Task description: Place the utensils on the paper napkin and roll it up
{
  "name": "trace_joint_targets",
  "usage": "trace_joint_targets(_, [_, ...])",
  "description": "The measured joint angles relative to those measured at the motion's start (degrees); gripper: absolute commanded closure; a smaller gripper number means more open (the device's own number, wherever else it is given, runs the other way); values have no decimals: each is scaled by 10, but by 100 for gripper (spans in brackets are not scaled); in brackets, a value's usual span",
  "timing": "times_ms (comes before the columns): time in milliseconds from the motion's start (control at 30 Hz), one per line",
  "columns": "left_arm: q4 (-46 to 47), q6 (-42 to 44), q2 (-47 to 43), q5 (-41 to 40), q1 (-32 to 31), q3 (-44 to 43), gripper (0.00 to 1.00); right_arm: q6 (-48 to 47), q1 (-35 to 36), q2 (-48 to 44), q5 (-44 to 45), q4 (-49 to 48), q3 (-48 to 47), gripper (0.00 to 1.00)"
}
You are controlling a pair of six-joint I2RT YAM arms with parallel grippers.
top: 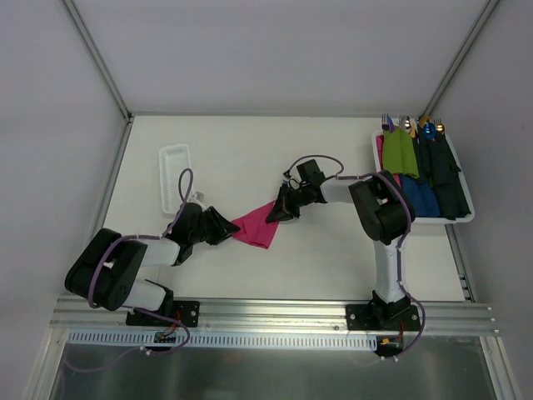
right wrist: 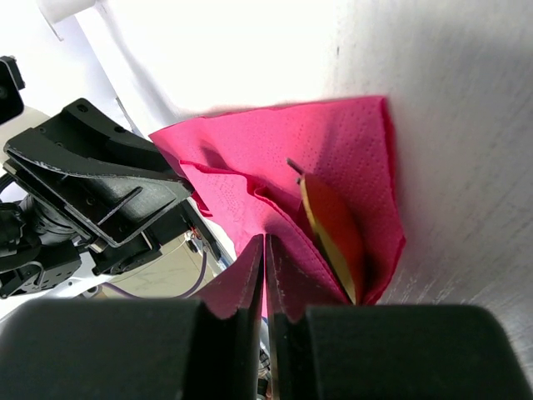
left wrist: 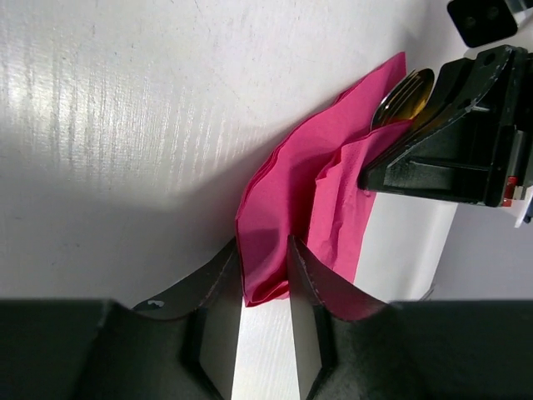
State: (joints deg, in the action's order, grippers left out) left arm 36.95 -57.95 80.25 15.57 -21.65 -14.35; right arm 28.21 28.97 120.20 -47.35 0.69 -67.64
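Note:
The magenta paper napkin (top: 254,227) lies crumpled and partly folded on the table between both grippers. My left gripper (top: 223,227) is part open around its near end; in the left wrist view the bunched napkin (left wrist: 283,200) fills the gap between the fingertips (left wrist: 223,271). My right gripper (top: 279,208) is shut on a fold at the other end, and its fingers (right wrist: 250,267) pinch the napkin (right wrist: 333,150). A gold spoon (right wrist: 333,229) lies inside the fold. Its bowl (left wrist: 404,96) also shows in the left wrist view, under the right gripper. Other gold utensils are in the tray at the back right.
A white tray (top: 441,222) at the back right holds green rolls (top: 400,152), blue rolls (top: 420,198), navy rolls (top: 445,171) and coloured utensils. A white slotted tray (top: 163,179) lies at the back left. Cage posts stand at the corners.

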Motion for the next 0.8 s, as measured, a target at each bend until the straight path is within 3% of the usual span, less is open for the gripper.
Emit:
trace_joint_targets(200, [-24,18,2,-6,0,-15,72,-2,0,2,0,3,-3,93])
trace_joint_targets(467, [25,18,31,-6,0,-19,66,-3,0,3,0,6,-5,94])
trace_joint_targets(800, [95,2,66,-7,0,-5,86,-7,0,4,0,13,-8,95])
